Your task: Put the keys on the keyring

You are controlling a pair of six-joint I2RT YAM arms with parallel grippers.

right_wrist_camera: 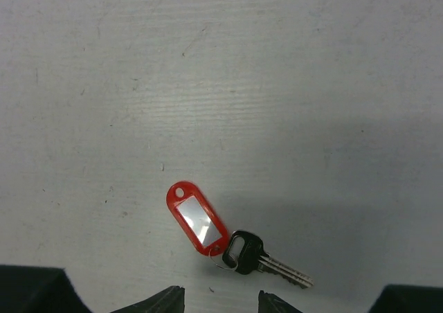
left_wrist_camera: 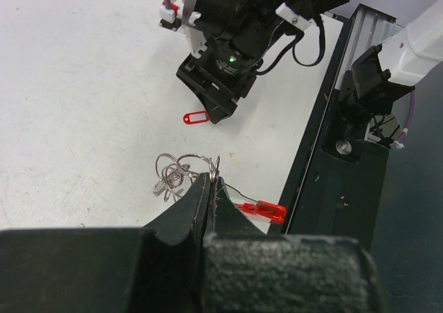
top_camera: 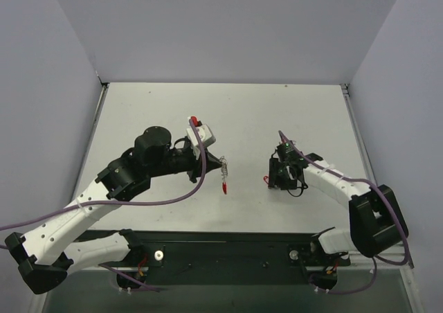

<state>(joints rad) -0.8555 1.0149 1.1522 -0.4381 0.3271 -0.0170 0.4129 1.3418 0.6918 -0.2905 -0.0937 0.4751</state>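
Top external view: the left gripper (top_camera: pixel 223 163) is over the middle of the table (top_camera: pixel 138 112) and pinches the keyring (top_camera: pixel 224 183), which hangs under it. The right gripper (top_camera: pixel 275 181) is at its 3 o'clock, well apart, low over the key (top_camera: pixel 266 181).
Left wrist view: the jaws of the left gripper (left_wrist_camera: pixel 213 178) are closed on a silver loop of the keyring (left_wrist_camera: pixel 181 169). Its red tag (left_wrist_camera: pixel 266 210) dangles at 4 o'clock from the tips.
Right wrist view: the fingers (right_wrist_camera: pixel 169 300) stand apart with nothing between them. The key (right_wrist_camera: pixel 259 256) has a black head and is joined to a red label (right_wrist_camera: pixel 197 219). It lies flat on the table, just at 12 o'clock from the tips.
Risk: in my judgement the fingers may catch only the label, or push the thin flat key away. The key would then swing loose and be hard to thread on the ring.
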